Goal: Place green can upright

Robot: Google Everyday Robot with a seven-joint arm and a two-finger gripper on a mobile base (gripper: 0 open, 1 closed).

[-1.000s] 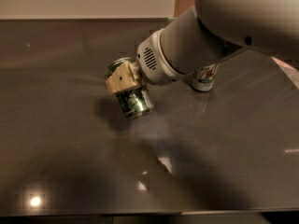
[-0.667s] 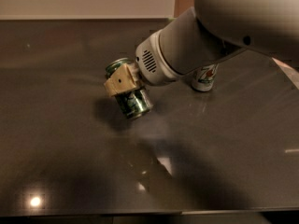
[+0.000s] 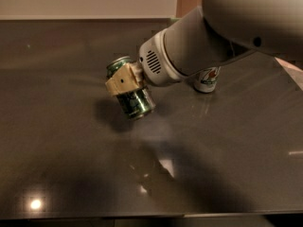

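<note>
Barely anything has moved in the last second: green can [image 3: 137, 103] and gripper [image 3: 124, 82] sit in practically the same spot, at most a hair of drift. So no real progress on tilt yet; my read is we're mid-step, can held but not stood up.

Can position: just off frame centre toward 10 o'clock, over the dark table [image 3: 71, 164]. It's tilted, not upright: silver top end points to 11 o'clock, other end down toward 5 o'clock. The lower end is held well clear of the surface; there's a shadow right under it on the 8 o'clock side.

Gripper: clamped around the can's midsection. One tan finger [image 3: 120, 83] lies flat across the can's side, the opposite one is hidden behind the can. Looks like a firm hold with nothing else in the grip.

Arm [image 3: 199, 51]: comes in from the 1 o'clock corner, forearm sloping down toward 8 o'clock, vented wrist collar [image 3: 154, 65] right behind the can. The wrist axis is angled, which matches the can's lean.

Next move probably needs a wrist rotation to bring the can's axis vertical, then lower and release.

Pale can [image 3: 207, 79] stands upright at 2 o'clock, partly behind the forearm, well apart from the green one. It's a low collision risk unless the arm swings that way.
</note>
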